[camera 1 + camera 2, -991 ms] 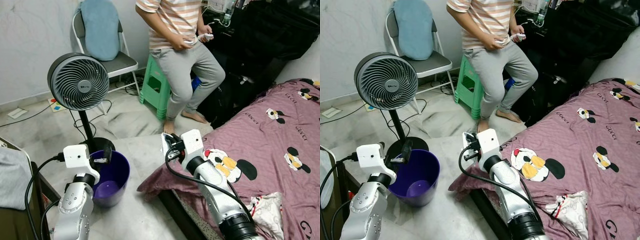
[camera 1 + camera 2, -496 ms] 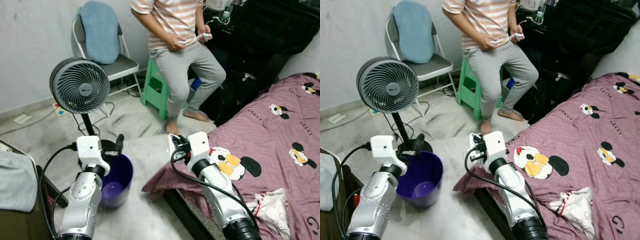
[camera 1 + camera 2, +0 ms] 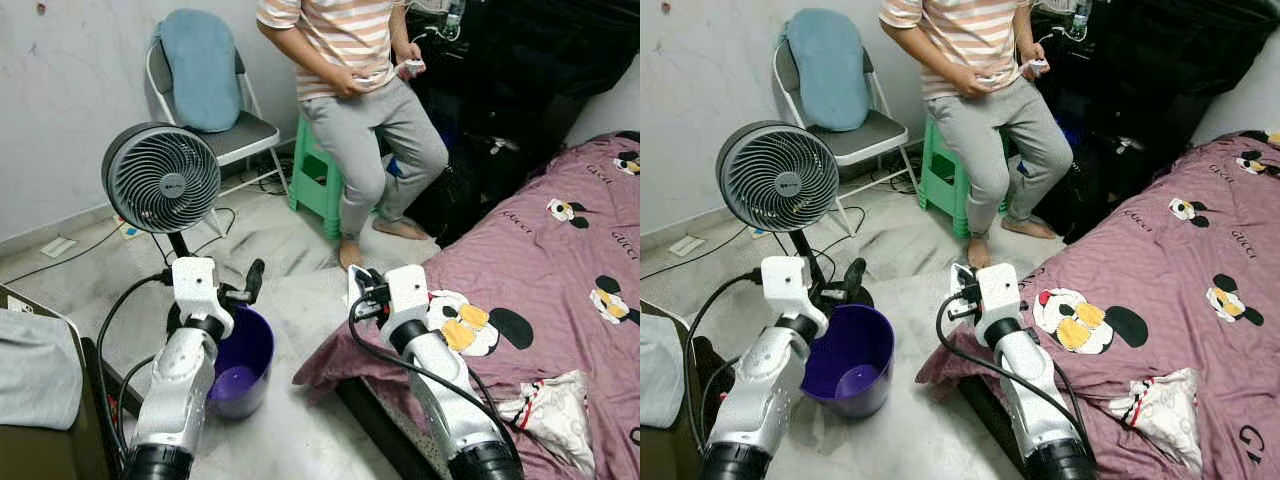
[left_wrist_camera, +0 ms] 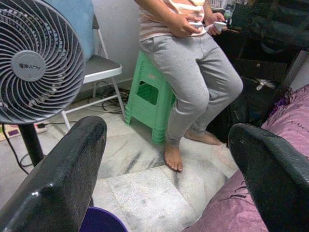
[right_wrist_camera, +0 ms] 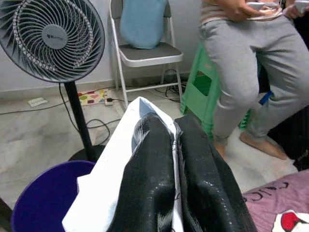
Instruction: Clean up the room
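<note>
Right gripper (image 5: 175, 145) clamps white paper (image 5: 113, 193); left gripper (image 4: 164, 159) wide, empty; purple bin (image 3: 845, 355) below; fan (image 4: 36, 63) badge illegible.

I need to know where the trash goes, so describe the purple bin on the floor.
The round purple plastic bin stands upright and open-topped on the pale floor, by the dark round base of the grey pedestal fan and near the bed corner. Its inside looks nearly empty. The left claw hovers open above its rim without touching it.
</note>
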Controlling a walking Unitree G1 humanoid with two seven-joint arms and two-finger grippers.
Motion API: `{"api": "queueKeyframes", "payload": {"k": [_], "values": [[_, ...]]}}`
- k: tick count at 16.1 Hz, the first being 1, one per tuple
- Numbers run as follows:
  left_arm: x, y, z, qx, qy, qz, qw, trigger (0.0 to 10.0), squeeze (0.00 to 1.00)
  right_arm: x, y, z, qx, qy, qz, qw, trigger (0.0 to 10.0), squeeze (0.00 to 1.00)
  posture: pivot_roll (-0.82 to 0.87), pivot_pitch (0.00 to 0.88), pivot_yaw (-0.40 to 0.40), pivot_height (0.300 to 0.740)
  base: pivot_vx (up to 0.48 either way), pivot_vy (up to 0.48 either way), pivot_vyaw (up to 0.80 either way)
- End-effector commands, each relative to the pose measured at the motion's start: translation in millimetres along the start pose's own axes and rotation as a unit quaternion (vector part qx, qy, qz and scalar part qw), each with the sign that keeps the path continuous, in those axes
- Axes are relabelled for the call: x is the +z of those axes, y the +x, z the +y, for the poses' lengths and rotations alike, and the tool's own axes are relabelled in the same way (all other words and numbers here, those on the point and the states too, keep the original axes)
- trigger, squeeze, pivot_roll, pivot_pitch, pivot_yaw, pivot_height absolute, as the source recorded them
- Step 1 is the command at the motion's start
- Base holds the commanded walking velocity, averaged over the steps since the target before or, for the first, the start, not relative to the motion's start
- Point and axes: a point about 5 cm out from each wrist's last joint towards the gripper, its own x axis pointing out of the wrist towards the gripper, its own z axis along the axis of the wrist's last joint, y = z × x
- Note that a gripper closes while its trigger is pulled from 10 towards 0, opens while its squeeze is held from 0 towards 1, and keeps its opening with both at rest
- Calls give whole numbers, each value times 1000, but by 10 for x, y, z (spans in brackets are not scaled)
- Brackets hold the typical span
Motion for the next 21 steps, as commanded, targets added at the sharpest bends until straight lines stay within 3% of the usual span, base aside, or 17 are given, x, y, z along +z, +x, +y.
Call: {"api": "queueKeyframes", "payload": {"k": [1,6,12,21], "values": [[5,12,29,-2,6,3,1000,10000,0,65,44,13,1,-2,-11,1000,10000,0,-19,0,31,740,0,0,0],[-88,-89,43,-15,12,24,1000,10000,0,85,-11,-142,-43,1,-23,999,10000,0,-16,0,56,740,0,0,0],[-103,-110,-63,-38,4,19,999,10000,0,49,-21,-70,-20,-2,-14,1000,10000,0,2,0,16,740,0,0,615],[-96,-140,-132,-54,-21,11,998,10000,0,60,4,-40,3,-12,-11,1000,10000,0,2,0,-4,740,300,0,0]]}}
